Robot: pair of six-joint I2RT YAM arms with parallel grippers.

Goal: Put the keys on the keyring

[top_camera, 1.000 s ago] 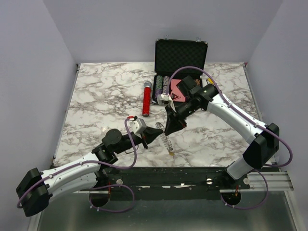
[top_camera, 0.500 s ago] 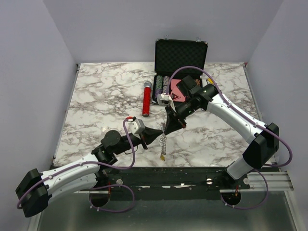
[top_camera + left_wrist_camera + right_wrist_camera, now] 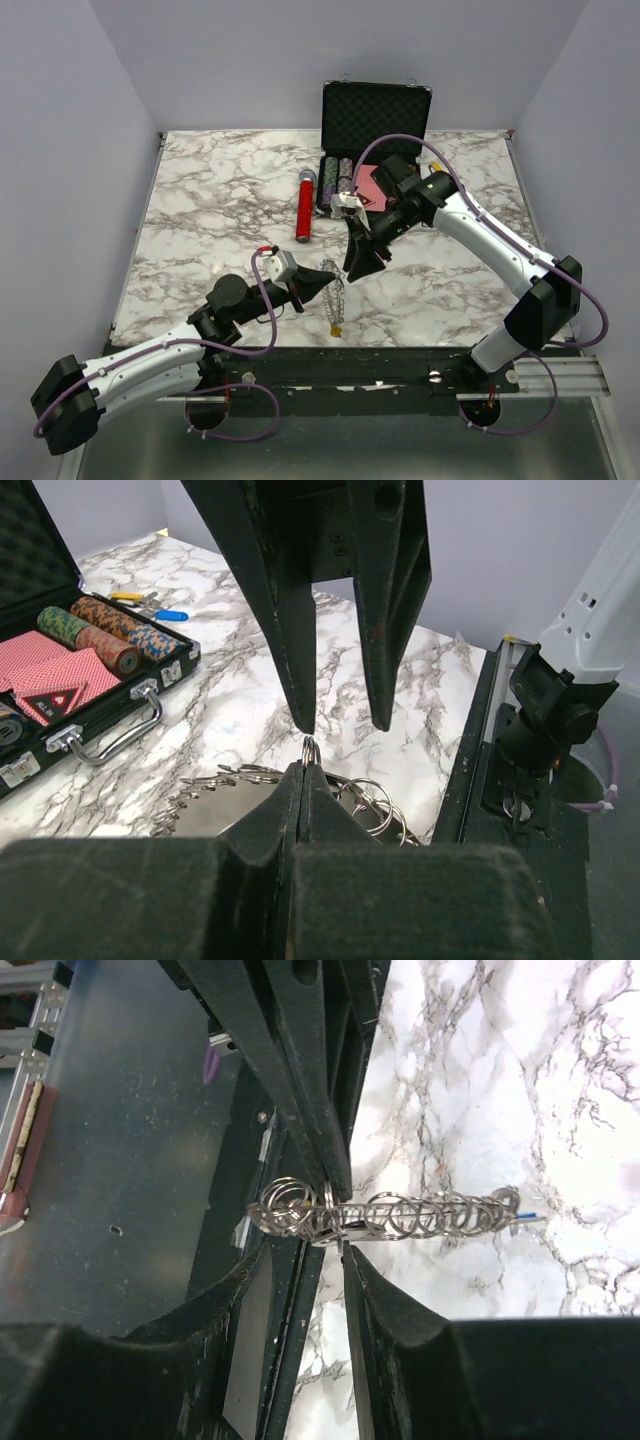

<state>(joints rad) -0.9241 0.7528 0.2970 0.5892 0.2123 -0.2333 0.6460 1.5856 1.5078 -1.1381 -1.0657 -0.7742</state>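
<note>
The keyring (image 3: 334,300) is a bunch of silver rings. It hangs from my left gripper (image 3: 326,279) just above the table's near edge. In the left wrist view my left gripper (image 3: 305,770) is shut on a small ring (image 3: 311,748) of the keyring (image 3: 225,780). My right gripper (image 3: 360,264) hovers right beside it, open. In the right wrist view my right gripper (image 3: 305,1250) stands open just below the keyring (image 3: 410,1216), one fingertip (image 3: 350,1260) close to it. Loose keys (image 3: 150,604) with yellow and blue tags lie to the right of the case.
An open black case (image 3: 375,112) of poker chips (image 3: 335,185) and red cards stands at the back middle, its handle (image 3: 105,735) facing me. A red cylinder (image 3: 304,212) lies left of it. The table's near edge and black frame rail (image 3: 475,770) run just under the grippers.
My right gripper has gone from shut to open beside the keyring. The left gripper has shifted slightly with the keyring, which now hangs a bit further left.
</note>
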